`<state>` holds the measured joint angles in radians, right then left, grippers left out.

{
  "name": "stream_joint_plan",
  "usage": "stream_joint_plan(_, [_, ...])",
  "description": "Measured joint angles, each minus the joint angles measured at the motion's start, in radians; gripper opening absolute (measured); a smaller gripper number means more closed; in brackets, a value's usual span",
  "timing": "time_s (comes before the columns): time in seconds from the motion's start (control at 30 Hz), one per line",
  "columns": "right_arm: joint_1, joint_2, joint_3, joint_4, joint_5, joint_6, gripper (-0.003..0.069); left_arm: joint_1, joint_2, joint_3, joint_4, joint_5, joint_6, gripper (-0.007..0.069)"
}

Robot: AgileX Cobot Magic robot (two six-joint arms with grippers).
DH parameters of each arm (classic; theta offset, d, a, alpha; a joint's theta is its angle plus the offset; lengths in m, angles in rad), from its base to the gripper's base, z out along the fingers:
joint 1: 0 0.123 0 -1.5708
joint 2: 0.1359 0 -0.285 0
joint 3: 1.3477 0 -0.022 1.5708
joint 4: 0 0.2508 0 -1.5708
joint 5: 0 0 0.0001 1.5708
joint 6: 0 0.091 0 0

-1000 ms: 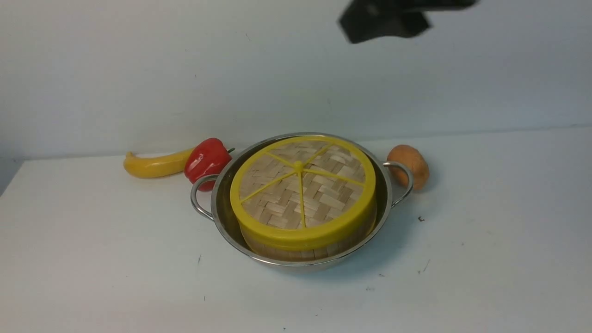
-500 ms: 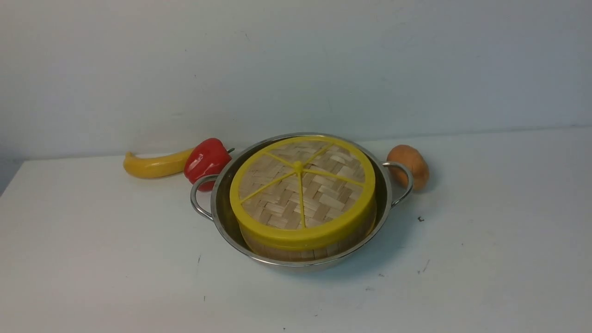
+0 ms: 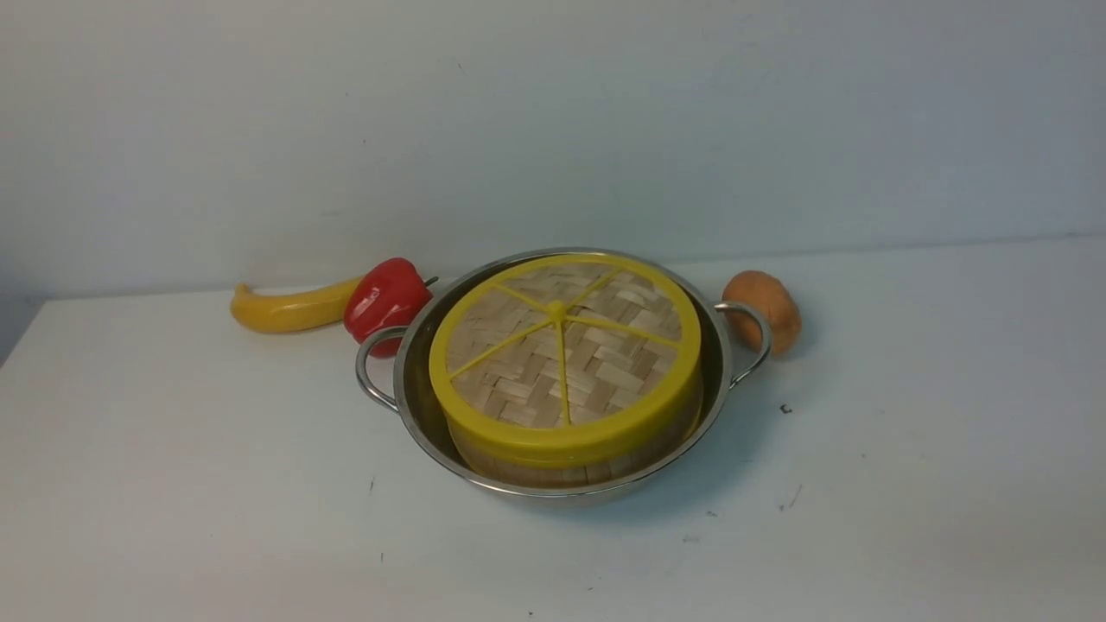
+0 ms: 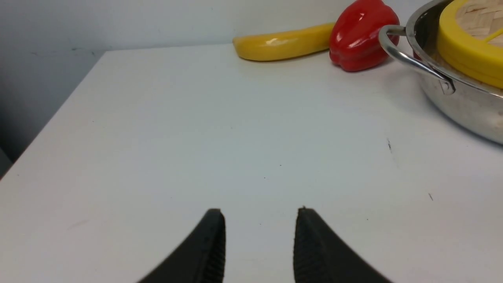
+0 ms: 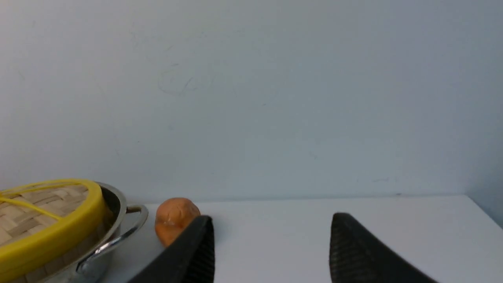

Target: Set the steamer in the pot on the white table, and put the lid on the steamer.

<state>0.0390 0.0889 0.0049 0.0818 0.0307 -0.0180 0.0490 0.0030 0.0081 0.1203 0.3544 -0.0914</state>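
Arm withdrew; lid [image 3: 596, 371] apart from right end effector [image 5: 272, 217].

Two black gripper fingers [image 4: 212, 243] are showing in the left wrist view, and a plain white table [image 3: 216, 449] is standing against a bare pale wall [image 3: 553, 130], with a glossy banana [image 3: 298, 311] and red bell pepper [image 3: 388, 302] lying beside a steel pot [image 3: 562, 493]. This is suggesting a robot test station, though the wider room is staying out of view.
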Motion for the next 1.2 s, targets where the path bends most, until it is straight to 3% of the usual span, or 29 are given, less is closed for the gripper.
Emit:
stream_joint_plan(0.4, [0.0, -0.083, 0.004, -0.04, 0.3, 0.018, 0.0395, 0.0, 0.0, 0.0, 0.0, 0.0, 0.0, 0.0241])
stream_joint_plan(1.2, [0.0, -0.083, 0.004, -0.054, 0.307, 0.018, 0.0395, 0.0, 0.0, 0.0, 0.0, 0.0, 0.0, 0.0241])
